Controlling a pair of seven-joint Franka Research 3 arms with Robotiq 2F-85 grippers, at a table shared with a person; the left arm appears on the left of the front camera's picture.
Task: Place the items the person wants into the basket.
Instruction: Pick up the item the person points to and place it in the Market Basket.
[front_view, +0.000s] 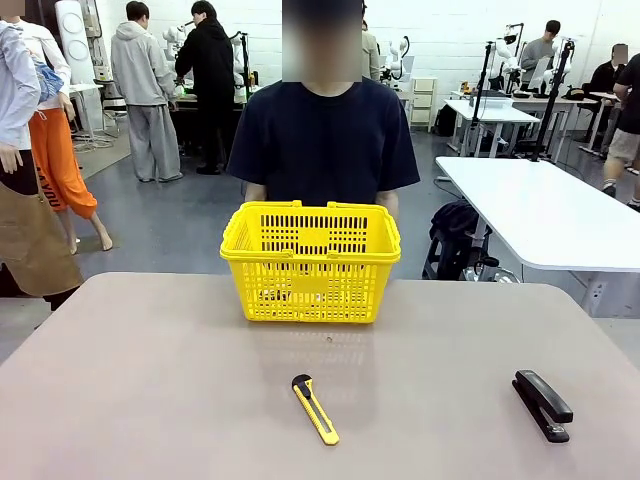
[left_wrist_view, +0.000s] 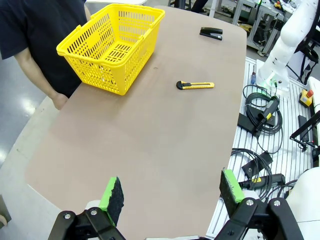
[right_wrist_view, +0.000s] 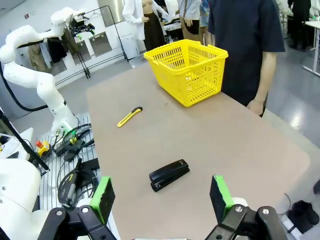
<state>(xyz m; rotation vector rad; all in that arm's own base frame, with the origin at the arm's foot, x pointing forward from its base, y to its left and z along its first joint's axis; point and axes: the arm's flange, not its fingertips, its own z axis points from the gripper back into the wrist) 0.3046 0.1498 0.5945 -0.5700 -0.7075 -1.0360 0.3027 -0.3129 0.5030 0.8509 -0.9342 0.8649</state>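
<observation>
The bright yellow slotted plastic shopping basket (front_view: 310, 262) sits at the table's twelve o'clock before the person in a navy T-shirt (front_view: 322, 140). Both the left gripper (left_wrist_view: 172, 192) and right gripper (right_wrist_view: 161, 196) hang empty, fingers spread wide. The yellow-black box cutter (front_view: 315, 408) and black stapler (front_view: 542, 404) are best left alone until the person signals.

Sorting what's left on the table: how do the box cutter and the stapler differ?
The box cutter is yellow with a black end; the stapler is all black. The box cutter is slim and flat, the stapler thicker and bulkier. The box cutter lies near the table's middle, in front of the basket; the stapler lies toward the robot's right. Both lie on the table, outside the basket, untouched.
</observation>
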